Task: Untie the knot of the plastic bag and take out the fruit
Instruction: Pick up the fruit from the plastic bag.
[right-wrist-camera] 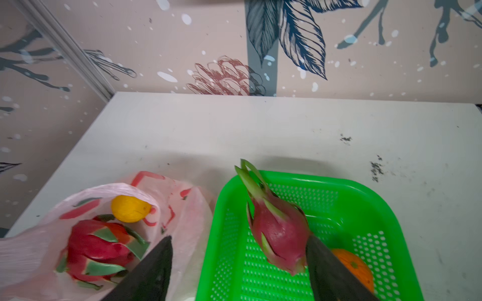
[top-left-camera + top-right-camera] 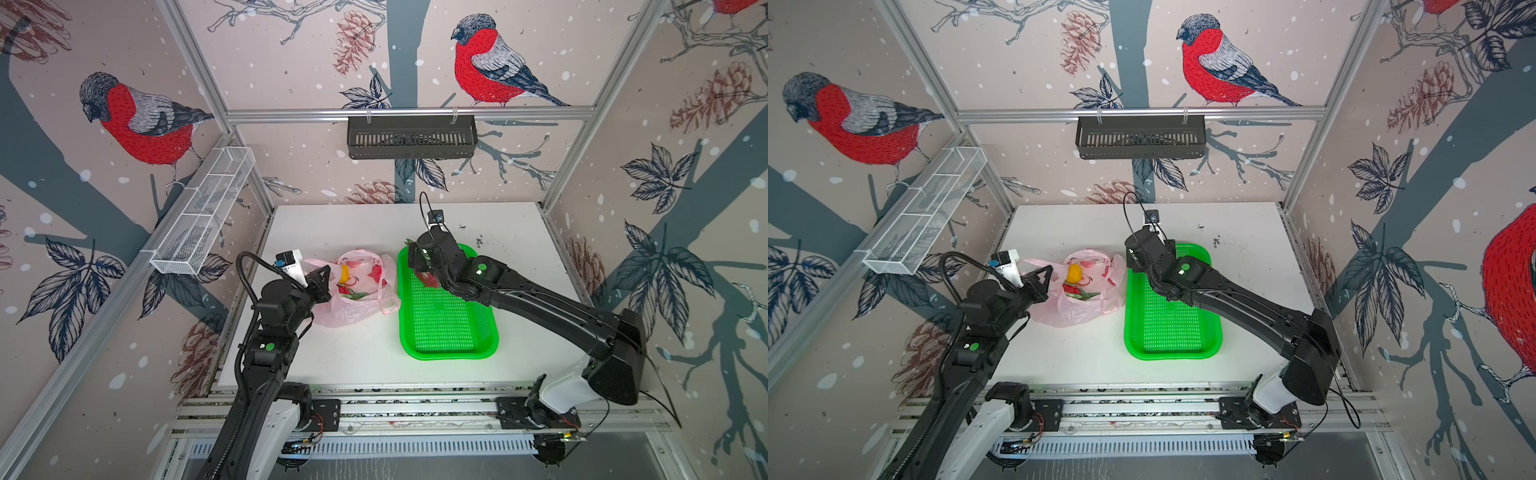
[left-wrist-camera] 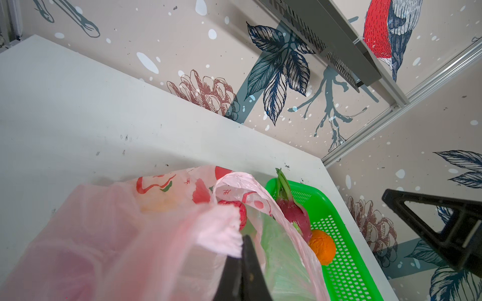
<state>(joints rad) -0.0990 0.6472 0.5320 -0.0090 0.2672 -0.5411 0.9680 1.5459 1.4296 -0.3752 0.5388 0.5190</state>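
Note:
The pale-pink plastic bag (image 2: 353, 311) (image 2: 1067, 311) lies left of the green tray (image 2: 449, 328) with its mouth open; no knot shows. My left gripper (image 3: 243, 238) (image 2: 326, 278) is shut on the bag's left rim. Inside the bag are a dragon fruit (image 1: 99, 250), a yellow-orange citrus (image 1: 130, 208) (image 2: 1074, 273) and a small bumpy red fruit (image 3: 241, 211). A second dragon fruit (image 1: 279, 234) (image 3: 292, 208) and an orange (image 1: 357, 268) (image 3: 322, 246) lie in the tray. My right gripper (image 1: 240, 238) (image 2: 417, 266) is open over the tray's far left corner, its fingers well above that dragon fruit.
The white table (image 2: 353, 357) is closed in by walls on three sides. A black slotted basket (image 2: 411, 137) hangs on the back wall and a white wire shelf (image 2: 208, 208) on the left wall. Dark specks mark the table behind the tray.

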